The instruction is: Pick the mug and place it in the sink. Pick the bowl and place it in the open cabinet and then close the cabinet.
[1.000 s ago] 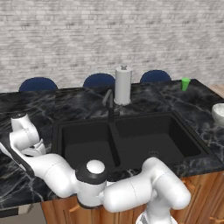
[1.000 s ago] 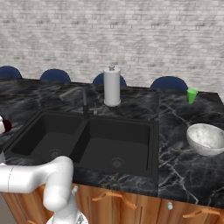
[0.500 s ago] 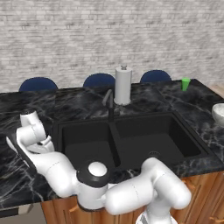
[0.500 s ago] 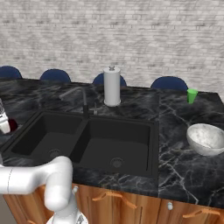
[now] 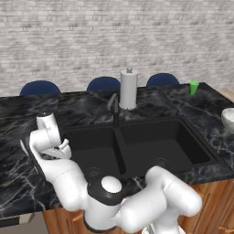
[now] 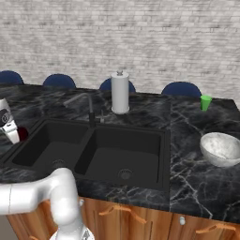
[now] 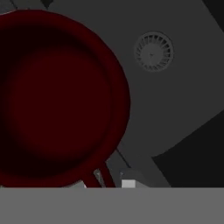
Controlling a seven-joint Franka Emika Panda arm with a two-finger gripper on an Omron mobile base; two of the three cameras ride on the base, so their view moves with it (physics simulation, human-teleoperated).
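Note:
The dark red mug (image 7: 57, 96) sits close under the hand, its small handle (image 7: 99, 177) lying between the fingertips. My gripper (image 7: 103, 183) is shut on the mug. Below it lie the floor and a round drain (image 7: 153, 51) of the black sink (image 5: 201, 171). In the right base view the mug (image 6: 22, 135) peeks out beside my gripper (image 6: 15, 136), over the left edge of the sink (image 6: 119, 190). In the left base view my gripper (image 5: 61, 148) hangs at the left basin's rim. The grey-white bowl (image 6: 221, 148) (image 5: 228, 119) rests on the counter right of the sink. The cabinet is below the counter.
A black faucet (image 5: 114, 109) and a paper towel roll (image 5: 128, 89) stand behind the sink. A small green cup (image 6: 205, 102) is at the back right. Blue chair backs (image 5: 104, 84) line the counter's far side. Wooden lower cabinets (image 6: 140, 218) run below.
The hand has carried the mug to the right, from over the left counter to the left edge of the sink. The bowl has not moved.

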